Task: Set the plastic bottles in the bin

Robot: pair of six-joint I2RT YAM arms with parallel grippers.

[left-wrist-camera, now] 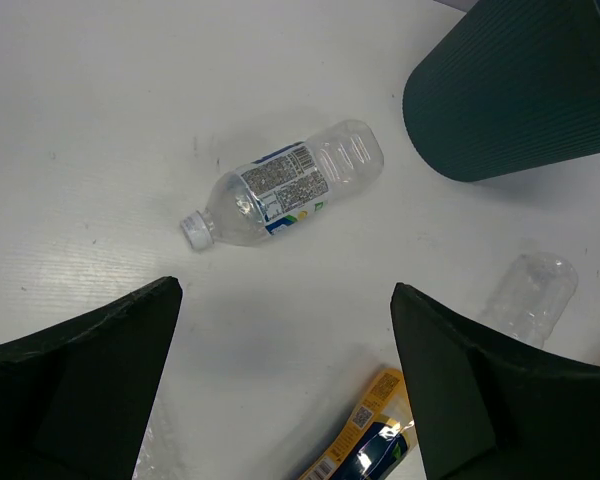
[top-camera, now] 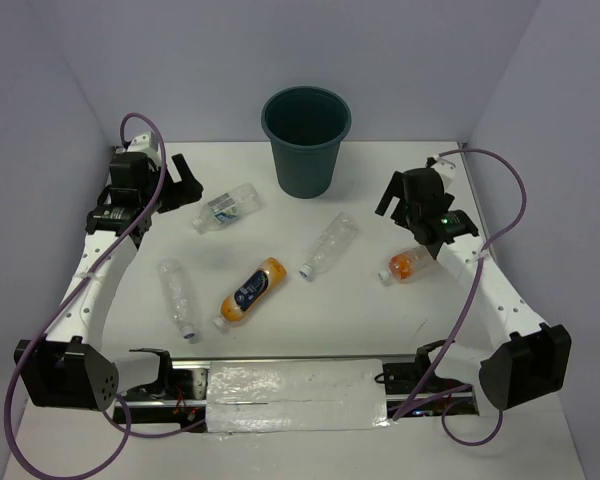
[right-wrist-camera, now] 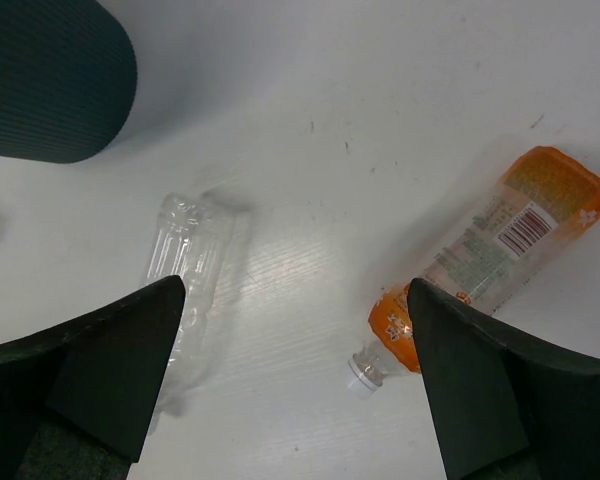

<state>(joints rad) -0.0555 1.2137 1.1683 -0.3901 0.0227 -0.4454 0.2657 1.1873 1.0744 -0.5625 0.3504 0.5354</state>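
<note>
Top external: clear bottle [top-camera: 228, 208] near left claw [top-camera: 186, 179]; bin [top-camera: 306, 145] upright beyond.

The bin [left-wrist-camera: 520, 90] is showing matt, finely ribbed dark plastic; the clear plastic bottle [right-wrist-camera: 185, 265] is glinting glossy and crinkled; the surface [top-camera: 380, 320] is looking smooth, matt white.

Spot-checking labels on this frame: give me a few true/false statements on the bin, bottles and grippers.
1. The bin stands upright. True.
2. The left gripper is shut on a clear bottle. False: it is open and empty, and the bottle lies on the table.
3. The blue-labelled orange bottle is in the bin. False: it lies on the table.
4. The right gripper is open. True.
</note>
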